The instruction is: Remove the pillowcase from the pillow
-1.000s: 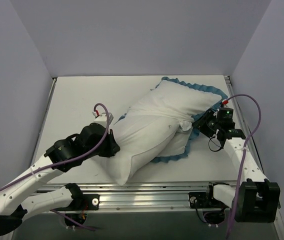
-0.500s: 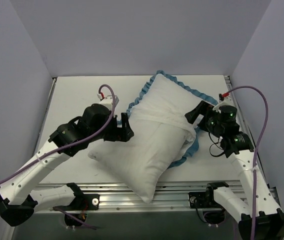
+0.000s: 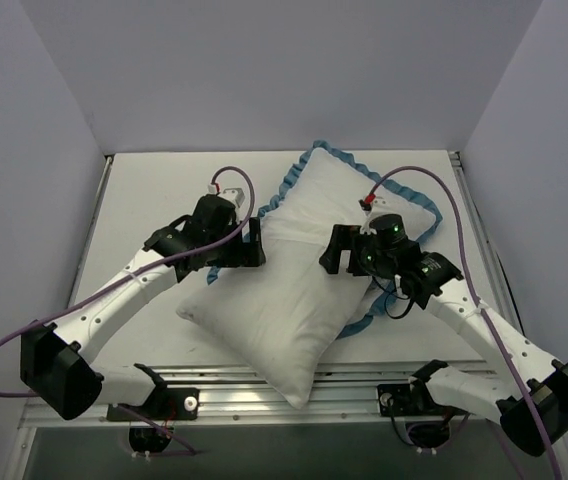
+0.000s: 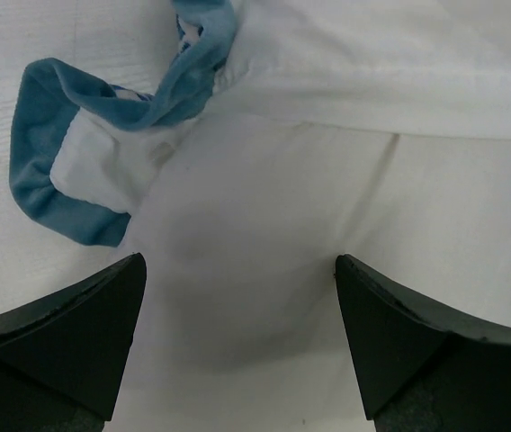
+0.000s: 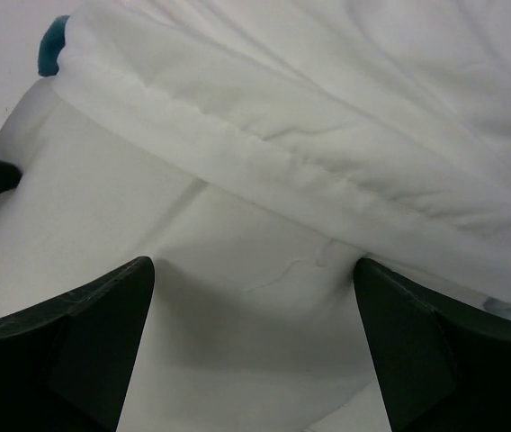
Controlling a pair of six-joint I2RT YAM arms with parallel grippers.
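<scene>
The pillow (image 3: 269, 325) is a plump white cushion lying slantwise on the table, its lower half bare and one corner reaching the front edge. The pillowcase (image 3: 339, 200) covers its far half, plain white side up, with blue ruffled edging (image 3: 282, 190) around it. Its hem runs across the pillow between the two grippers. My left gripper (image 3: 256, 244) stands open at the pillow's left side, over bare pillow (image 4: 264, 243) just below the hem (image 4: 372, 90). My right gripper (image 3: 331, 252) is open over the pillow's middle, just below the hem (image 5: 264, 166). Neither holds anything.
The white table (image 3: 144, 200) is enclosed by grey walls on the left, back and right. A metal rail (image 3: 294, 385) runs along the front edge, where the arm bases stand. Purple cables (image 3: 444, 215) loop above both arms. A loose loop of blue edging (image 4: 49, 180) lies on the table.
Both grippers have opened and let go of the cloth. The pillow's near end swung right and toward the front edge. Both arms have moved inward over the pillow near the hem.
</scene>
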